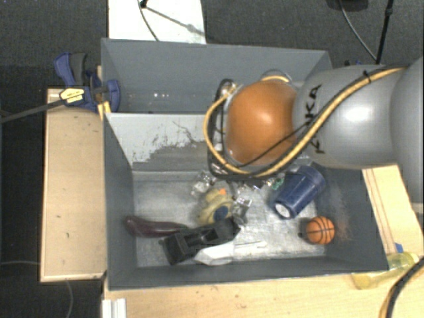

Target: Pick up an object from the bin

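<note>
My gripper (220,196) hangs below the orange cover in the middle of the bin, open. Its metal fingertips (201,189) stand either side of a small yellowish lumpy toy (215,210) with a blue spot, which lies on the bin floor. Just in front of that toy a black angular tool (197,239) lies slantwise. A white flat piece (222,252) sits under the tool's right end. To the gripper's right a dark blue cylinder (299,189) lies tilted, its white end facing front.
A small orange basketball (320,230) rests near the front right. A dark maroon elongated thing (152,227) lies at the front left. The arm and its cables cover the bin's back right part.
</note>
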Robot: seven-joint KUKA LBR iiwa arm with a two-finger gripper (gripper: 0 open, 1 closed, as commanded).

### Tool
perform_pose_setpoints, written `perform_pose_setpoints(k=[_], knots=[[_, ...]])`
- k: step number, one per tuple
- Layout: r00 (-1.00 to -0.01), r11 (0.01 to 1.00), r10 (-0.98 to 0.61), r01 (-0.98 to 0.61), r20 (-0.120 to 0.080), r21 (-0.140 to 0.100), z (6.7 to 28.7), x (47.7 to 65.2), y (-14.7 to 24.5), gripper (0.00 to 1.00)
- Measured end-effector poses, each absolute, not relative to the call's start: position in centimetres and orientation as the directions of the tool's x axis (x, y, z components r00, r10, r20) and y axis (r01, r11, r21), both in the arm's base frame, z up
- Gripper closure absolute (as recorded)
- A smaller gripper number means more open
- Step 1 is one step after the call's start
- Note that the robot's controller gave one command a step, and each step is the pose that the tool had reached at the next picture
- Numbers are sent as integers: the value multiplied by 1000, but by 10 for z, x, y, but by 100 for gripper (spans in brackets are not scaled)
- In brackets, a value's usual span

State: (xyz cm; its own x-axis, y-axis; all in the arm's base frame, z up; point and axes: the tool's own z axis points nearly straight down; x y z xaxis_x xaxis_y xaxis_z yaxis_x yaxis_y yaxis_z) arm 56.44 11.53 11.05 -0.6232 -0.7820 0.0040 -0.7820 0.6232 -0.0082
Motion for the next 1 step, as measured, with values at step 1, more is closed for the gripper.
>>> perform_pose_setpoints(k=[1], knots=[[-632,632,-775,-775,-9,-3,103,561,117,100]])
